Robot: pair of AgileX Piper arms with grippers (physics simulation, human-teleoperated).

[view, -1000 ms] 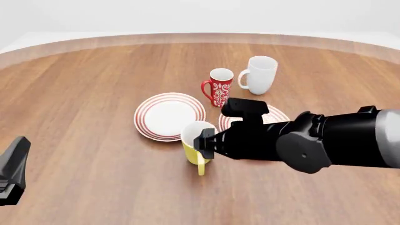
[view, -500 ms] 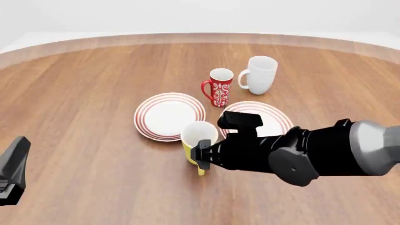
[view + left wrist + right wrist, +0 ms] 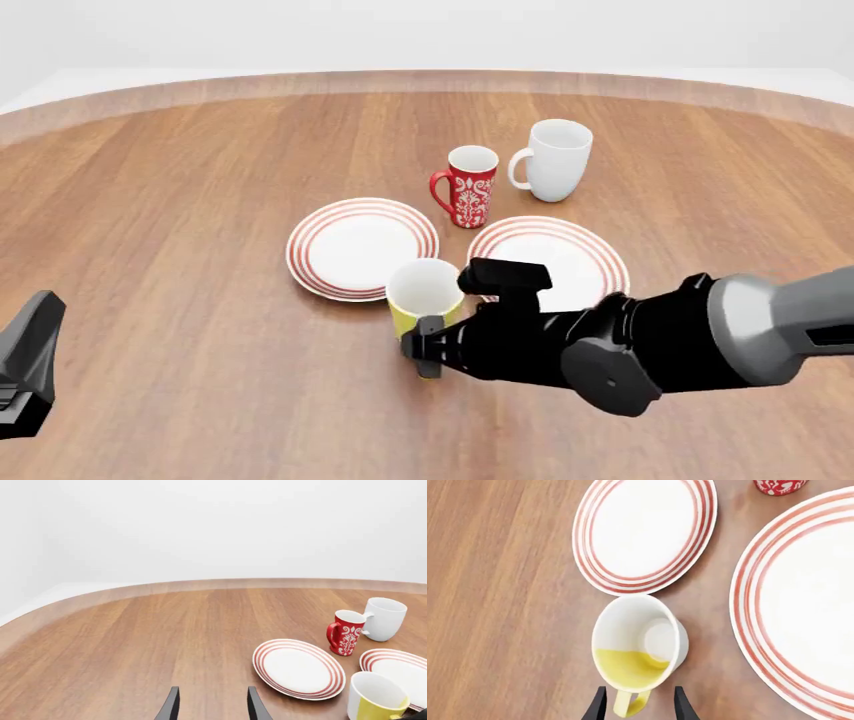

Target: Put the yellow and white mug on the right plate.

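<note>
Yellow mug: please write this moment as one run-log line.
phase: pre-grasp | right gripper: open, astride handle of yellow and white mug | mug: upright on table, off right plate | left gripper: open, idle

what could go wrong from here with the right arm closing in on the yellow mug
1. The right end effector is open, straddling only the thin handle of the tall yellow and white mug; a handle-only grip may let the mug swing or tip.
2. The mug stands close to the smaller red-ringed white plate, which a nudge might knock.
3. The red patterned mug stands beside the larger red-ringed right plate and might get clipped.
</note>
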